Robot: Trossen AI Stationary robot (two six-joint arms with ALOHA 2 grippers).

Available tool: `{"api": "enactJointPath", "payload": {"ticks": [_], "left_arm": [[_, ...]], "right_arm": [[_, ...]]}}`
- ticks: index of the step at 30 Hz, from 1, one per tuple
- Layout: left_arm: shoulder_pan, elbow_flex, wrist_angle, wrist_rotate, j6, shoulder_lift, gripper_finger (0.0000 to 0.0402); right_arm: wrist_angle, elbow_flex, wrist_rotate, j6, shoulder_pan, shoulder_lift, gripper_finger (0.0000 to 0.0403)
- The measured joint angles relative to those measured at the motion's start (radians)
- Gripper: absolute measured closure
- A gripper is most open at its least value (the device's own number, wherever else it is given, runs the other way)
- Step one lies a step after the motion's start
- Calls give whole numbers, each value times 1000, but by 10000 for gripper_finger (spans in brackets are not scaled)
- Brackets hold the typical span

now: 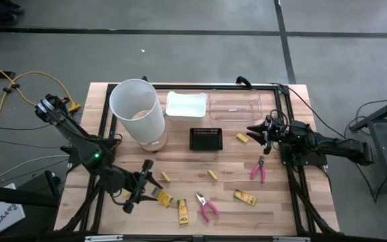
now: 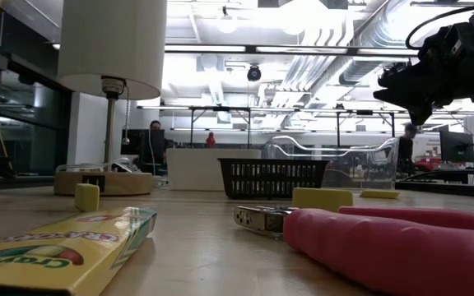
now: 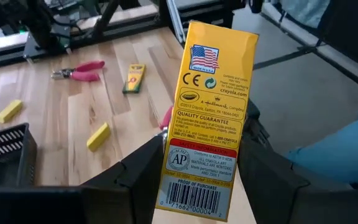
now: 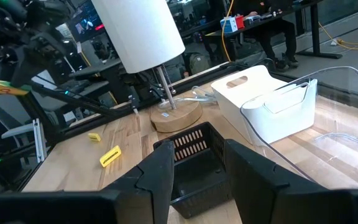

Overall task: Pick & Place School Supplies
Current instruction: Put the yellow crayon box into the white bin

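Note:
My left gripper (image 1: 146,190) is near the table's near-left corner, shut on a yellow crayon packet (image 3: 210,118). Two more packets (image 1: 182,210) (image 1: 244,197) lie flat near the near edge. One pink-handled tool (image 1: 207,207) lies between them, and the other (image 1: 259,168) lies farther right. Small yellow blocks (image 1: 166,177) (image 1: 212,174) (image 1: 242,138) rest on the wood. My right gripper (image 1: 257,131) hangs open and empty above the table, just right of the black tray (image 4: 191,155) and clear of it in the low view (image 2: 422,86). My left gripper pinches the yellow packet at its barcode end (image 3: 194,196), one finger (image 3: 143,180) on each long edge. It comes slanting from the table's left, and the packet sticks out forward past the fingertips. The packet looks lifted clear of the table, printed back face toward the wrist camera.
A table lamp with a white cylindrical shade (image 1: 138,111) stands on a round wooden base at far left-centre. Beside it along the far edge are a white container (image 1: 185,105) and a clear tray (image 1: 235,106). A black frame rail (image 1: 294,181) runs along the table's right side.

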Motion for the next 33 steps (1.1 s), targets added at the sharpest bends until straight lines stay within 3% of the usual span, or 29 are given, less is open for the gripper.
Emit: {"api": "enactJointPath", "payload": {"ticks": [11,26,33], "left_arm": [[0,20,2,-38,53,-57,212],[0,20,14,-216,214,-214,212],[23,23,94,-289,341,-248,212]], "right_arm": [[0,0,0,0,0,0,270],[0,0,0,0,0,0,270],[0,0,0,0,0,0,270]]}}
